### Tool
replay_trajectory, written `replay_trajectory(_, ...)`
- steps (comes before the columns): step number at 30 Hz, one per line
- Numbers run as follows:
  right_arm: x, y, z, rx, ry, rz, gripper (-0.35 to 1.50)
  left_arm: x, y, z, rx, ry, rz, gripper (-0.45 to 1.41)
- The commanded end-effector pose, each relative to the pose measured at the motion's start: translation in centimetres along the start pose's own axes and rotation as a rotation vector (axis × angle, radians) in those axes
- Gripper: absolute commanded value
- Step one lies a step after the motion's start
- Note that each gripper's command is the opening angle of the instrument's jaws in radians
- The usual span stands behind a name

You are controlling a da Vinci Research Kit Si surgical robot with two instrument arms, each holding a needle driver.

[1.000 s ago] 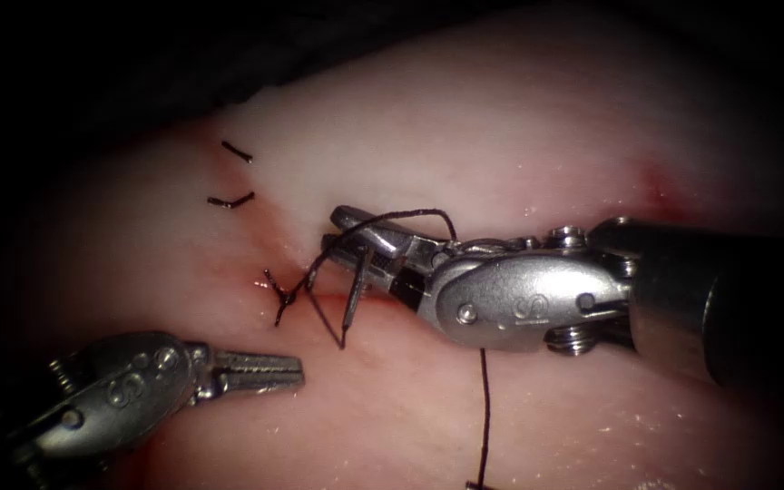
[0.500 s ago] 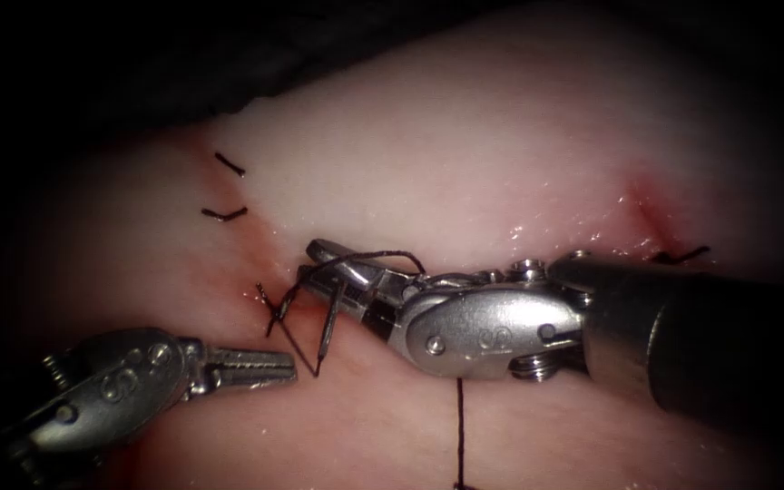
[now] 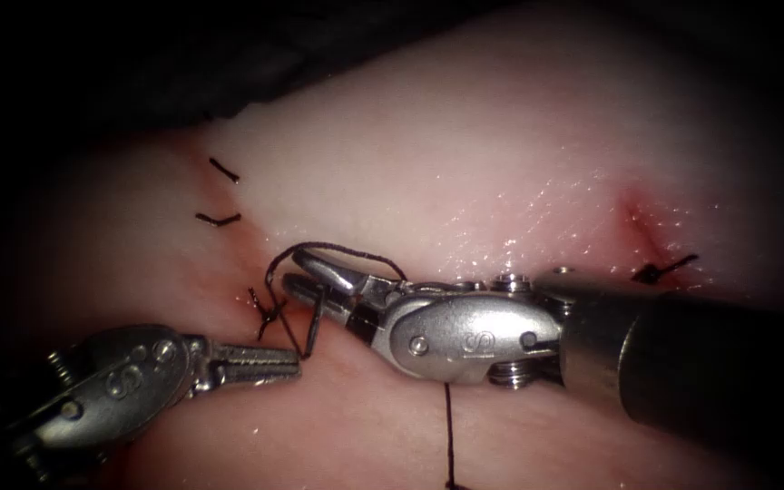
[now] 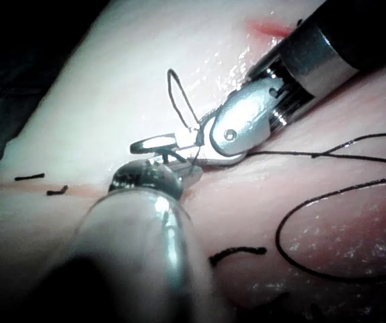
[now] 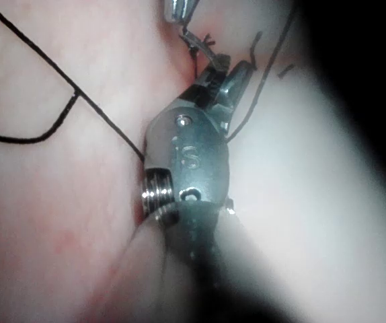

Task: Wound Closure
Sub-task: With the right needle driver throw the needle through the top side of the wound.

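My right tool (image 3: 294, 272) comes in from the right over the cut (image 3: 251, 240), its jaws shut on the needle (image 3: 315, 318). The needle hangs down from the jaws, with its lower end at the tissue (image 3: 465, 154) surface. I cannot tell if it is in the tissue. Dark thread (image 3: 338, 247) loops over the right jaws and runs to a knot (image 3: 260, 308) at the cut. My left tool (image 3: 294, 361) lies at the lower left, shut on nothing, its tip just beside the needle's lower end. In the right wrist view the right tool (image 5: 223, 77) faces the left tool's tip (image 5: 179, 10).
Two short stitches (image 3: 224, 170) (image 3: 218, 219) cross the cut further up, and another stitch (image 3: 664, 268) lies by a red mark at the right. Thread (image 3: 449, 436) trails down from under the right tool. Loose thread (image 4: 327, 202) curls on the tissue near a cut thread end (image 4: 237, 254).
My right tool has moved left and down with the needle, bringing its lower end close to the left tool's tip. The thread loop moved with it. The left tool has hardly moved.
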Motion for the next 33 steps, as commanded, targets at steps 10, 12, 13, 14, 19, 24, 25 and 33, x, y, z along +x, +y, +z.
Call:
replay_trajectory(10, -0.25, -0.21, -0.01, 0.014, -0.066, 0.035, -0.35, 0.05, -0.07, 0.05, -0.001, 0.003, 0.003, -0.45)
replay_trajectory(12, -0.28, -0.21, -0.05, 0.006, -0.075, 0.043, -0.35, 0.05, -0.08, 0.06, 0.0, 0.003, 0.003, -0.45)
replay_trajectory(13, -0.29, -0.21, -0.07, 0.005, -0.076, 0.049, -0.35, 0.05, -0.09, 0.06, 0.0, 0.003, 0.003, -0.45)
replay_trajectory(14, -0.29, -0.21, -0.08, 0.008, -0.078, 0.049, -0.35, 0.04, -0.09, 0.06, 0.0, 0.003, 0.003, -0.45)
replay_trajectory(19, -0.29, -0.22, -0.1, 0.021, -0.094, 0.045, -0.35, 0.0, -0.09, 0.06, 0.001, 0.003, 0.007, -0.45)
replay_trajectory(24, -0.26, -0.24, -0.13, 0.026, -0.098, 0.032, -0.35, -0.03, -0.1, 0.01, -0.002, 0.002, 0.009, -0.45)
replay_trajectory(25, -0.2, -0.21, -0.18, 0.024, -0.089, -0.061, -0.35, -0.06, -0.12, -0.04, -0.005, 0.0, 0.011, -0.45)
replay_trajectory(33, -0.02, -0.05, -0.29, 0.049, -0.075, -0.147, -0.35, -0.1, -0.12, -0.11, -0.01, -0.001, 0.012, -0.45)
